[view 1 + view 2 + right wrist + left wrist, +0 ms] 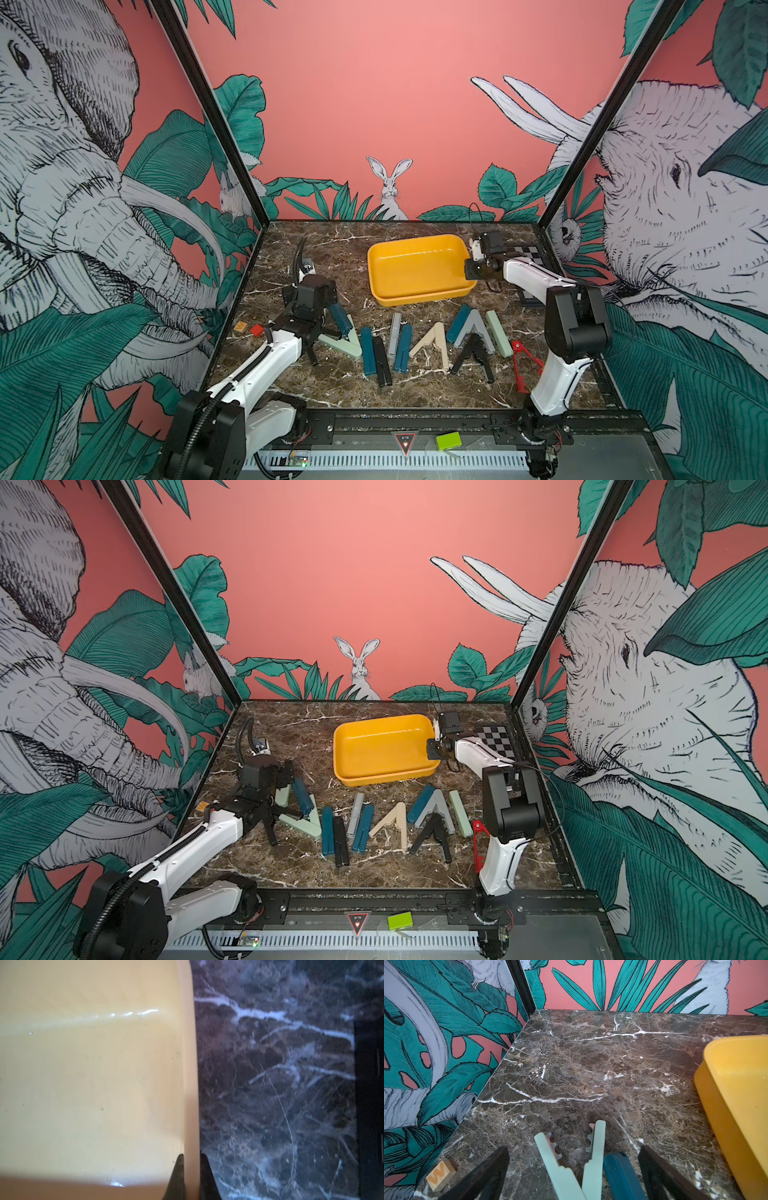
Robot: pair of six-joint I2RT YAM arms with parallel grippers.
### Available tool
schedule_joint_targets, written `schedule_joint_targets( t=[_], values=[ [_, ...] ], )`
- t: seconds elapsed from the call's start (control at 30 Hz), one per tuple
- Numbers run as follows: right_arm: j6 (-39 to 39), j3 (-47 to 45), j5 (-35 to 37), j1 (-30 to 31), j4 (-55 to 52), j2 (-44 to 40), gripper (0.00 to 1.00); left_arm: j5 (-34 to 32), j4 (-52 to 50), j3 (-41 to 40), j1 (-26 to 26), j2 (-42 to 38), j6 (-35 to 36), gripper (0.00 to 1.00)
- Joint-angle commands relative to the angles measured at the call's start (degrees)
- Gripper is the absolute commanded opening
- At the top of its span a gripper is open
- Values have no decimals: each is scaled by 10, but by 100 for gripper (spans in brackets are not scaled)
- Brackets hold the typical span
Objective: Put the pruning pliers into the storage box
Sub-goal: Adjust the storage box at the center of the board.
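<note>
Straddling glossy storage box (83, 1084) rim, right pincer (192, 1156) grips.

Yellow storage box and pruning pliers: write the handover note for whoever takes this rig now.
Left gripper: open, poised at the mint V-shaped plastic pliers, nothing held.
Right gripper: shut on the rim of the shallow yellow plastic storage box.
The hinged plastic pruning pliers all lie in a row on the brown marble table, nearer the robot than the box.
Done: nothing; the box is empty.
To do: every pair.
</note>
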Motion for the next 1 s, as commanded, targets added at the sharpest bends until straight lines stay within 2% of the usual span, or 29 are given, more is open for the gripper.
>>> schedule_joint_targets(
  t=[0.0, 0.1, 0.17, 0.2, 0.23, 0.33, 0.37, 0.53, 0.73, 0.83, 0.97],
  values=[
    [32, -45, 11, -17, 28, -22, 0, 18, 8, 10, 1, 13, -6, 99],
    [40, -49, -10, -25, 34, -16, 0, 32, 23, 14, -1, 33, -12, 99],
    [43, -49, -13, -25, 36, -16, 6, 37, 30, 19, -2, 45, -18, 99],
    [45, -49, -13, -24, 36, -18, 13, 39, 30, 22, -1, 49, -20, 99],
    [45, -51, -10, -25, 36, -23, 27, 40, 29, 26, -2, 51, -20, 99],
    [40, -70, 5, -25, 48, -56, 57, 39, 31, 30, -3, 52, -17, 99],
    [38, -78, 14, -26, 51, -71, 64, 39, 33, 31, -3, 52, -14, 99],
    [29, -108, 42, -27, 38, -157, 83, 29, 49, 38, -24, 61, 15, 99],
    [36, -145, 71, -47, -45, -244, 86, 24, 66, 45, -41, 76, 35, 99],
    [53, -167, 62, -72, -96, -282, 82, 24, 83, 46, -52, 80, 58, 99],
    [65, -201, 35, -75, -127, -316, 77, 24, 105, 57, -71, 95, 88, 99]
  ],
)
